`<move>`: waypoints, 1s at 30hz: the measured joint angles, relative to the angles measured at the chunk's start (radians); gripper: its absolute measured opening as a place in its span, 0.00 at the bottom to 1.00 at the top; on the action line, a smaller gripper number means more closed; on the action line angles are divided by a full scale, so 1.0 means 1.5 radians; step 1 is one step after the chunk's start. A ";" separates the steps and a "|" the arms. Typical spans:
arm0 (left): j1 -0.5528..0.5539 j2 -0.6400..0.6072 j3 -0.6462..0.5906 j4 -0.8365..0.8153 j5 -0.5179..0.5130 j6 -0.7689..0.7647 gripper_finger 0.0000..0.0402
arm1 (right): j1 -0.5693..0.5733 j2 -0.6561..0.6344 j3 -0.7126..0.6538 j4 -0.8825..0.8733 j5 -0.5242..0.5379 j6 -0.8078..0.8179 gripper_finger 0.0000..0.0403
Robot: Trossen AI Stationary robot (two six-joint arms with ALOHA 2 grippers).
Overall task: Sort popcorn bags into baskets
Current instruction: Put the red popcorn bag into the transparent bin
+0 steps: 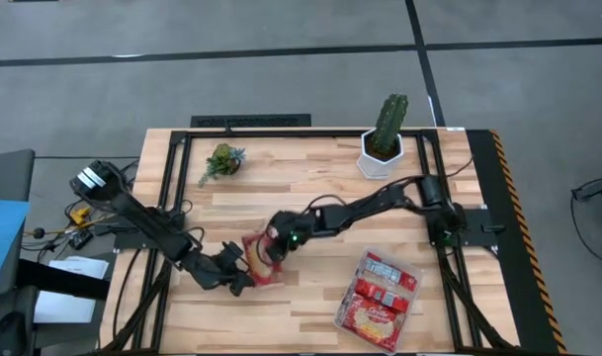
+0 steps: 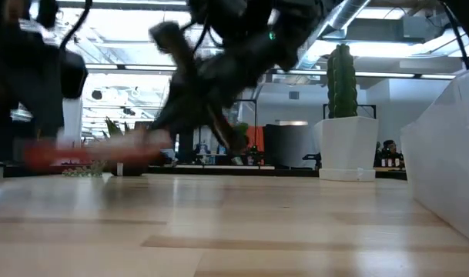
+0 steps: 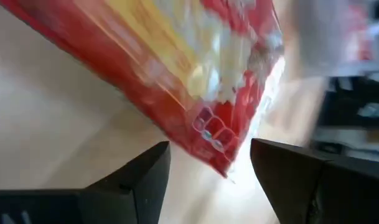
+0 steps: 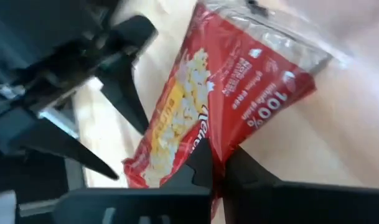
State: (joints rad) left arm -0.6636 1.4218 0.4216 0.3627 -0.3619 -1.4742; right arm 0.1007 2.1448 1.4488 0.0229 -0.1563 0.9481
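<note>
Between the left gripper's [image 1: 243,281] half-open jaws lies one bag [image 1: 262,260], its end pinched by the right gripper's [image 1: 274,249] closed jaws.

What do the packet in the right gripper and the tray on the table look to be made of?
The popcorn bag, pinched in the right gripper, looks like thin glossy plastic film: it creases, glints, and has a clear crimped end. The tray looks like clear rigid plastic: the packets inside show through its walls. The left gripper is open beside the bag.
</note>
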 joint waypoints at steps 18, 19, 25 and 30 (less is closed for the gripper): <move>0.001 -0.166 0.003 -0.069 -0.062 0.097 0.53 | 0.108 -0.352 0.001 -0.638 -0.088 -0.344 0.06; 0.001 -0.166 0.003 -0.071 -0.061 0.097 0.53 | 0.128 -0.353 0.001 -0.658 -0.089 -0.333 0.07; 0.002 -0.166 0.003 -0.085 -0.059 0.095 0.53 | 0.247 -0.336 -0.015 -0.680 -0.092 -0.262 0.10; 0.003 -0.166 0.003 -0.091 -0.055 0.092 0.53 | 0.302 -0.322 -0.060 -0.605 -0.087 -0.193 0.09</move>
State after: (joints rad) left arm -0.6598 1.1721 0.4259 0.2266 -0.4450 -1.3357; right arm 0.5534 1.6611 1.3596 -0.8840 -0.2875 0.6591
